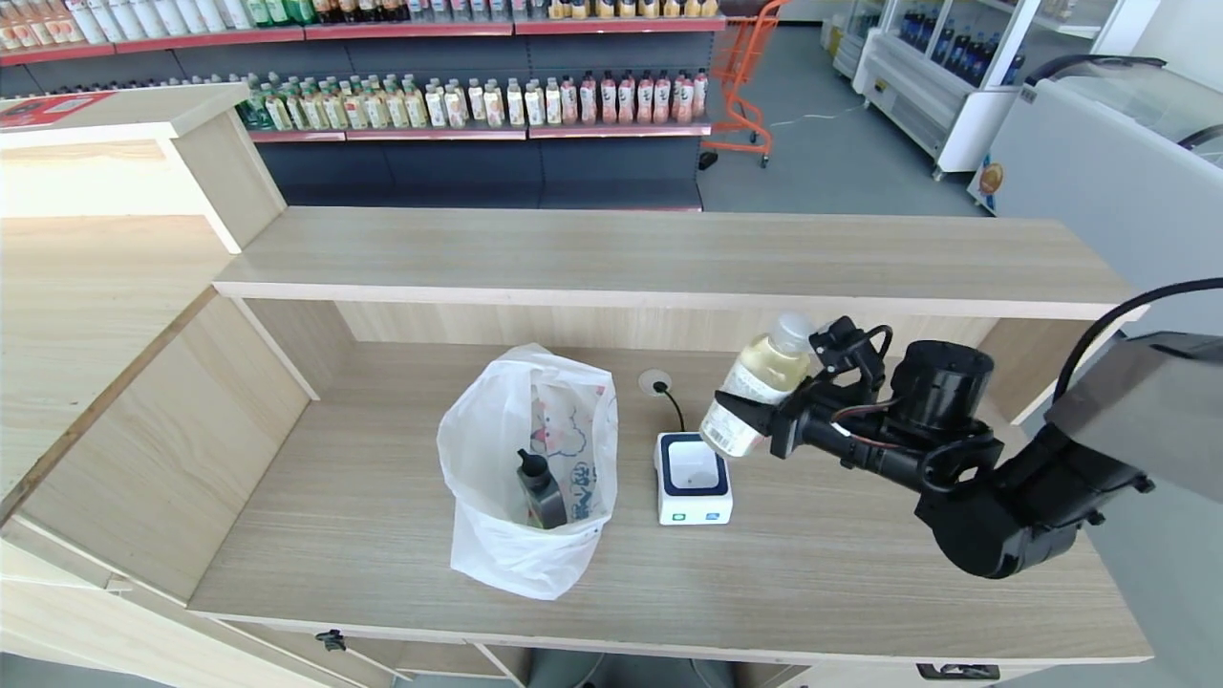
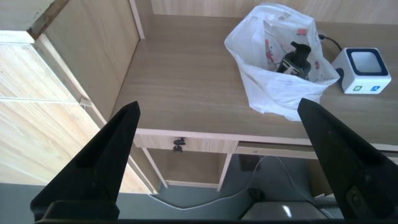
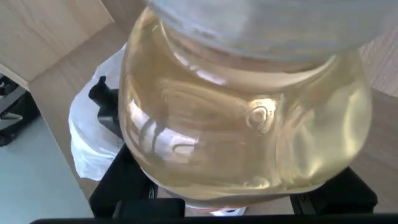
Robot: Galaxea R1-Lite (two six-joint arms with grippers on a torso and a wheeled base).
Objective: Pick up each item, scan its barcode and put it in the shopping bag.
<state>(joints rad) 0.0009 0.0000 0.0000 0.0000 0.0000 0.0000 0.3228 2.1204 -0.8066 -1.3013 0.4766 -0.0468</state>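
- Right gripper (image 1: pixel 757 417) is clamped tight on the bottle (image 1: pixel 761 375), with its black fingers across the label low on the body.
- The bottle is smooth clear plastic with rounded shoulders, pale yellow liquid and a whitish cap. Its long axis is tilted: cap up towards the worktop's back edge, base down over the scanner (image 1: pixel 695 478).
- The scanner is a small white box with a dark-framed window on top, sitting mid-worktop.
- The shopping bag (image 1: pixel 497 449) is thin, crinkled white plastic with its mouth open. It stands just beside the scanner on the left-edge side, with a dark bottle (image 1: pixel 541 492) upright inside.
- The worktop (image 1: pixel 860 573) is pale wood grain.
- Left gripper (image 2: pixel 217 162) is spread wide and holding nothing, out beyond the front edge.
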